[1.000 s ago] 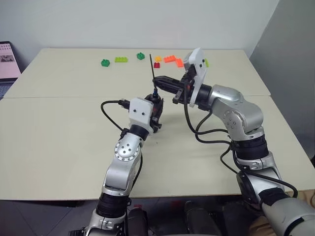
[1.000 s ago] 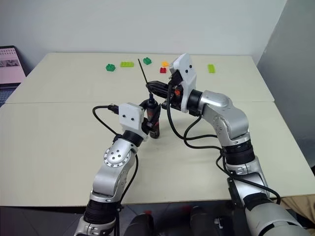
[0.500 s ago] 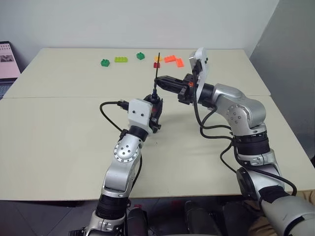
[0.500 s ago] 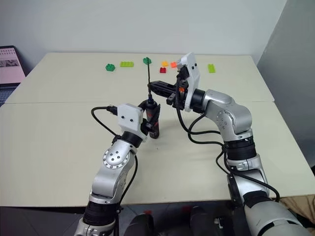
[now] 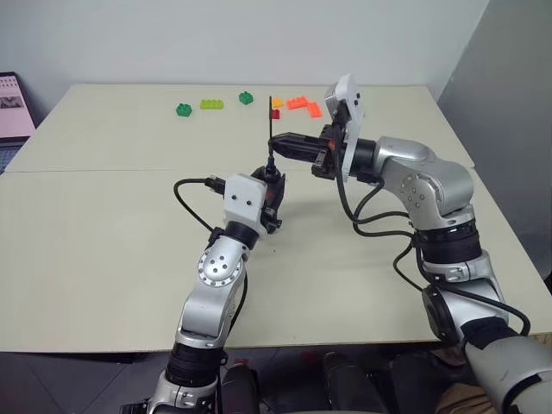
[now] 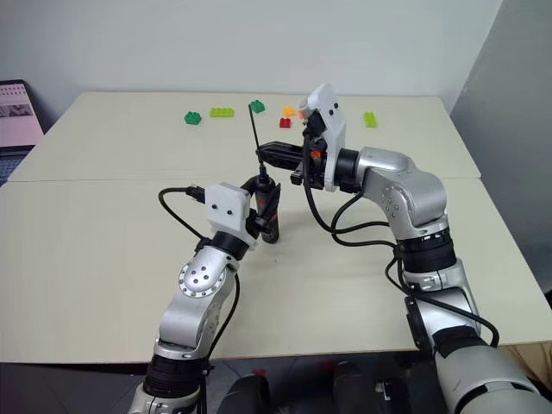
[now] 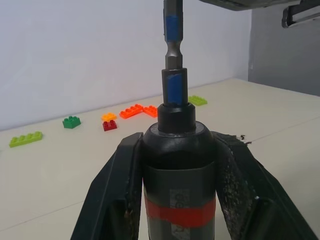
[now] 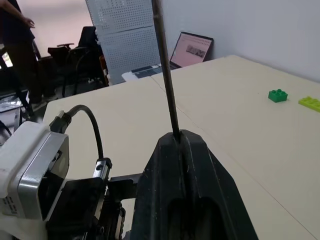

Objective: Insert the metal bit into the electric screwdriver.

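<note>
Both sets of fingers are clamped: the left gripper (image 5: pixel 272 191) holds the electric screwdriver (image 7: pixel 179 165) upright, the right gripper (image 5: pixel 278 141) pinches the metal bit (image 5: pixel 270 121), a stiff, slippery-looking rod best held mid-shaft, at its socket.

Toy bricks (image 5: pixel 212 104), green, red and orange, along table (image 5: pixel 103 224) far edge; laptop (image 5: pixel 12 108) at frame's left edge.

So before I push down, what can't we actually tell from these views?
- How deep the metal bit sits in the electric screwdriver: the collar hides its end in the left wrist view.
- The bit's top: cut off by the right wrist view's edge.
- The seating in the head views: too small.
</note>
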`<state>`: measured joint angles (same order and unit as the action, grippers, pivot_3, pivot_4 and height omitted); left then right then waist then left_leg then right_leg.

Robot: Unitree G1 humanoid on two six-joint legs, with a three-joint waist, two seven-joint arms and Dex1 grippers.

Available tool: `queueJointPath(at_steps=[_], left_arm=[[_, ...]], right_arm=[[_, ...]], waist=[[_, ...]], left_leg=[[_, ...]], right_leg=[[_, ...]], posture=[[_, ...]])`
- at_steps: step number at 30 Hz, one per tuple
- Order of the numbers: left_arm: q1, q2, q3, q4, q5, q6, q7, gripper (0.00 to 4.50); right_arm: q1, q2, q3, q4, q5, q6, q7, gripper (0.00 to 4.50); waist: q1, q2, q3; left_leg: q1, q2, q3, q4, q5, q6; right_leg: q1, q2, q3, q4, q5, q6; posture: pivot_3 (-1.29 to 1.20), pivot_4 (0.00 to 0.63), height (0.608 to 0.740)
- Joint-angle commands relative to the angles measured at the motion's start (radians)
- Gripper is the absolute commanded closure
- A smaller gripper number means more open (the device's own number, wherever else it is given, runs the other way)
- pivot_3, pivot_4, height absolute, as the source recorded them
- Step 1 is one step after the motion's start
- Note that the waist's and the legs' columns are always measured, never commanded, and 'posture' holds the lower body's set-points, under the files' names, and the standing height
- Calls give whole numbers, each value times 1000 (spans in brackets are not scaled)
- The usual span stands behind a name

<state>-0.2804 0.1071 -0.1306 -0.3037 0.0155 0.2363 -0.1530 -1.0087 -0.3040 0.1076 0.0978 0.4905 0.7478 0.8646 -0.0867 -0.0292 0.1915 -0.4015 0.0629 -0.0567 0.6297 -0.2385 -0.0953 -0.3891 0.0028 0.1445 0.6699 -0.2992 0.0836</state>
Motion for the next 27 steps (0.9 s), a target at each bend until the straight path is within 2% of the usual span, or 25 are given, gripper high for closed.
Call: queueJointPath(at_steps=[1, 11, 27], left_arm=[[0, 10, 14, -19, 10, -2, 3, 2849], [3, 23, 23, -25, 7, -4, -12, 2849], [18, 61, 29, -35, -9, -15, -30, 2849]], right_arm=[[-31, -13, 38, 18, 14, 9, 97, 4500], [-90, -6, 30, 159, -3, -8, 176, 4500], [-124, -3, 51, 244, -33, -54, 308, 4500]], waist=[[0, 0, 0], [0, 0, 0], [-1, 0, 0]], left_leg=[[0, 0, 0, 0, 0, 0], [-1, 0, 0, -1, 0, 0], [0, 1, 0, -1, 0, 0]], right_leg=[[0, 0, 0, 0, 0, 0], [1, 0, 0, -5, 0, 0], [1, 0, 0, -5, 1, 0]], posture=[[0, 150, 740], [0, 150, 740], [0, 150, 740]])
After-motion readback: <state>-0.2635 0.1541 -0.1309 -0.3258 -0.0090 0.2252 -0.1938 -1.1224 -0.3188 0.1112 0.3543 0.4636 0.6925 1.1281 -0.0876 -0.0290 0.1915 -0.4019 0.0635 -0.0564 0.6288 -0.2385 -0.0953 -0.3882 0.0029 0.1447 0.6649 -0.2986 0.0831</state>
